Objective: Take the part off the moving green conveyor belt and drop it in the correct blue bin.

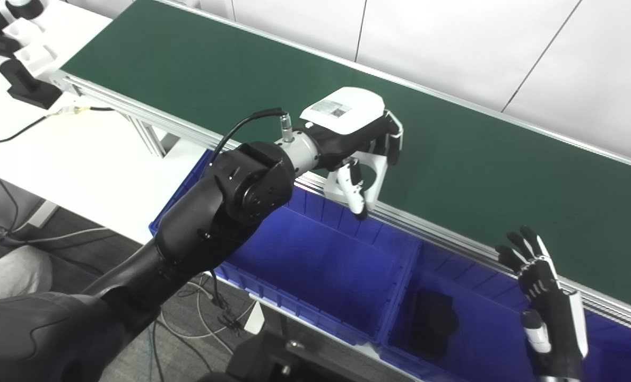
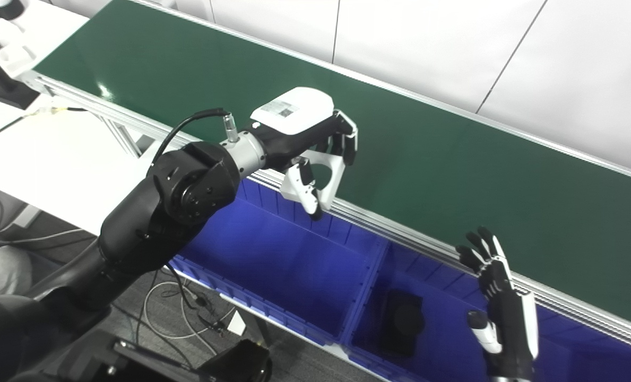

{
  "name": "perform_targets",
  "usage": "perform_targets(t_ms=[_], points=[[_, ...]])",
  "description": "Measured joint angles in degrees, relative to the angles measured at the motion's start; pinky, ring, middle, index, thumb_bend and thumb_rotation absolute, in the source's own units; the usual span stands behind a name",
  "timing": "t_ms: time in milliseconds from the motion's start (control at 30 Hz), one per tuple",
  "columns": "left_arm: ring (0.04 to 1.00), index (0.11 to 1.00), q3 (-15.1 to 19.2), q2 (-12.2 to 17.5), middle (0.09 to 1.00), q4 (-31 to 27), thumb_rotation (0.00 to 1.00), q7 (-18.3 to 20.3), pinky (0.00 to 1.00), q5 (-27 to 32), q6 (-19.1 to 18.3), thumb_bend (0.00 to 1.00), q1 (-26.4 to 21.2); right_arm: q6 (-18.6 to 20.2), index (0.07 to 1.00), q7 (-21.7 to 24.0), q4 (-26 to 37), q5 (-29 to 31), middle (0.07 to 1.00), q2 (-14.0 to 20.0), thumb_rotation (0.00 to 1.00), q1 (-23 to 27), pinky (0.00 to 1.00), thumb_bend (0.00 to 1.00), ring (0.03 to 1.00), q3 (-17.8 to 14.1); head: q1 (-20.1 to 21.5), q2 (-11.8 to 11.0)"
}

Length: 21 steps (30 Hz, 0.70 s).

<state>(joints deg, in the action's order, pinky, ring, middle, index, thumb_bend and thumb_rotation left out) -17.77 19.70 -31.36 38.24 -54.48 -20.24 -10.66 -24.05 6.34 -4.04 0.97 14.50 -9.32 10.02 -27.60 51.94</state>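
My left hand (image 1: 355, 135) hovers over the near rail of the green belt (image 1: 480, 159), with its fingers curled. It is shut on a white part (image 1: 377, 172) that has an arched opening, held between fingers and thumb. The part hangs at the belt's edge, just above the far wall of the left blue bin (image 1: 315, 265). Low on the right, my right hand (image 1: 546, 302) is open, fingers spread and pointing up, above the neighbouring blue bin (image 1: 485, 345). No other part shows on the visible stretch of belt.
A black part (image 1: 434, 321) lies on the floor of the right-hand bin. A white table (image 1: 81, 154) on the left carries several black and white parts (image 1: 26, 69) near its far corner. Cables trail on the floor below.
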Motion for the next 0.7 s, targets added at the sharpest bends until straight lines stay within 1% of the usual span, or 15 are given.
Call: perform_targets(t_ms=[100,133,167,200,233,267,300,400,433,500,567,600,633,700], points=[[0.363,0.505,0.6,0.2,0.43,0.0,0.0,-0.3,0.28,0.0,0.5,0.52,1.8,0.0,0.954,0.5,0.0,-0.1,0.903,-0.2,0.91,-0.1,0.81,0.9,0.836,-0.3,0.5,-0.6],[0.325,0.503,0.8,0.2,0.408,0.1,0.0,-0.5,0.24,-0.1,0.6,0.52,2.3,0.0,0.954,0.6,0.0,-0.1,0.899,-0.4,0.9,-0.1,0.82,0.89,0.838,-0.5,0.5,-1.0],[0.322,0.503,1.0,0.2,0.406,0.2,0.0,-1.0,0.24,-0.3,0.7,0.52,3.0,0.0,0.954,0.8,0.0,-0.1,0.899,-0.6,0.9,-0.1,0.82,0.89,0.839,-0.6,0.5,-1.0],[0.298,0.503,1.0,0.1,0.398,0.3,0.0,-1.3,0.22,-0.7,0.8,0.52,3.6,0.0,0.952,1.0,0.0,-0.1,0.898,-0.7,0.9,-0.2,0.81,0.89,0.835,-0.7,0.5,-1.0],[0.3,0.505,1.1,0.1,0.399,0.6,0.0,-2.3,0.22,-1.2,1.2,0.52,4.1,0.0,0.951,1.2,-0.1,-0.2,0.898,-0.8,0.9,-0.2,0.81,0.89,0.835,-0.8,0.7,-1.5],[0.331,0.504,1.4,-0.1,0.417,1.2,0.0,-4.6,0.25,-1.2,2.3,0.52,5.1,0.0,0.95,1.3,-0.1,-0.4,0.898,-1.0,0.91,-0.2,0.81,0.89,0.836,-0.9,0.8,-1.7],[0.351,0.503,1.7,-0.4,0.424,2.1,0.0,-7.8,0.29,-1.2,3.4,0.52,6.2,0.0,0.949,1.3,-0.1,-0.6,0.898,-1.2,0.91,-0.3,0.81,0.89,0.835,-1.1,1.0,-1.8],[0.379,0.508,2.1,-0.8,0.437,5.7,0.0,-15.7,0.34,-1.0,7.9,0.52,9.8,0.0,0.944,1.5,-0.2,-0.6,0.902,-1.5,0.9,-0.4,0.81,0.89,0.834,-1.3,1.9,-2.1],[0.379,0.51,2.2,-0.8,0.436,7.1,0.0,-18.2,0.33,-0.8,9.5,0.52,11.1,0.0,0.946,1.6,-0.3,-0.6,0.902,-1.7,0.89,-0.4,0.81,0.89,0.834,-1.4,2.3,-2.2],[0.36,0.51,2.5,-0.8,0.425,9.8,0.0,-21.5,0.3,0.6,12.5,0.52,13.0,0.0,0.948,1.6,-0.4,-0.6,0.896,-2.1,0.89,-0.4,0.81,0.89,0.839,-1.5,3.0,-2.3],[0.343,0.512,2.4,-0.5,0.413,12.2,0.0,-23.4,0.3,1.7,14.7,0.52,14.3,0.0,0.945,1.7,-0.5,-0.6,0.899,-2.5,0.89,-0.4,0.8,0.91,0.836,-1.6,3.3,-2.3],[0.35,0.513,2.1,-0.3,0.418,13.0,0.0,-23.5,0.31,2.2,15.6,0.52,14.7,0.0,0.944,1.7,-0.4,-0.7,0.899,-2.8,0.89,-0.4,0.8,0.91,0.833,-1.6,3.6,-2.4],[0.381,0.506,1.6,0.0,0.447,13.8,0.0,-23.5,0.34,2.6,16.1,0.52,15.0,0.0,0.941,1.7,-0.4,-0.7,0.897,-2.9,0.89,-0.4,0.79,0.92,0.832,-1.6,4.3,-2.5],[0.38,0.507,0.7,0.5,0.451,15.9,0.0,-23.5,0.32,2.6,17.7,0.52,15.1,0.0,0.939,1.7,-0.4,-0.7,0.896,-3.2,0.89,-0.4,0.79,0.93,0.829,-1.7,5.3,-2.7]])
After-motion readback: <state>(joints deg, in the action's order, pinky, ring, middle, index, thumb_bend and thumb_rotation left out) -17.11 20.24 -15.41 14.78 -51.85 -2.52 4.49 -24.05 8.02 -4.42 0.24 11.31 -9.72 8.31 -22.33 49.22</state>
